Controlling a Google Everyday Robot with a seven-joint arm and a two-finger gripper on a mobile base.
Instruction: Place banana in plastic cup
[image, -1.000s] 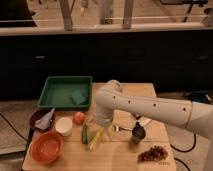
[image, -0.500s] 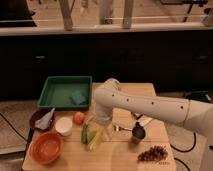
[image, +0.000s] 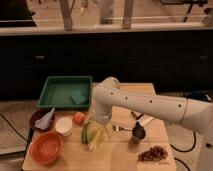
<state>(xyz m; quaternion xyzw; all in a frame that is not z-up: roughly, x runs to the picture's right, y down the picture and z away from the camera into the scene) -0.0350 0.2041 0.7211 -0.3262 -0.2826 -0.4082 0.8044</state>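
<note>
My gripper hangs at the end of the white arm, over the left middle of the wooden table. Right under it lies the pale yellow banana, its front end pointing toward the table's front left. A translucent light-green shape beside it, partly under the gripper, looks like the plastic cup. The gripper covers the banana's upper end. A dark green vegetable lies just left of the banana.
A green tray holding a sponge stands at the back left. Left of the gripper are a tomato, a white round container, an orange bowl and a dark bowl. A dark metal cup and a dark pile sit to the right.
The gripper has shifted slightly sideways over the banana. The things on the table have not moved.
</note>
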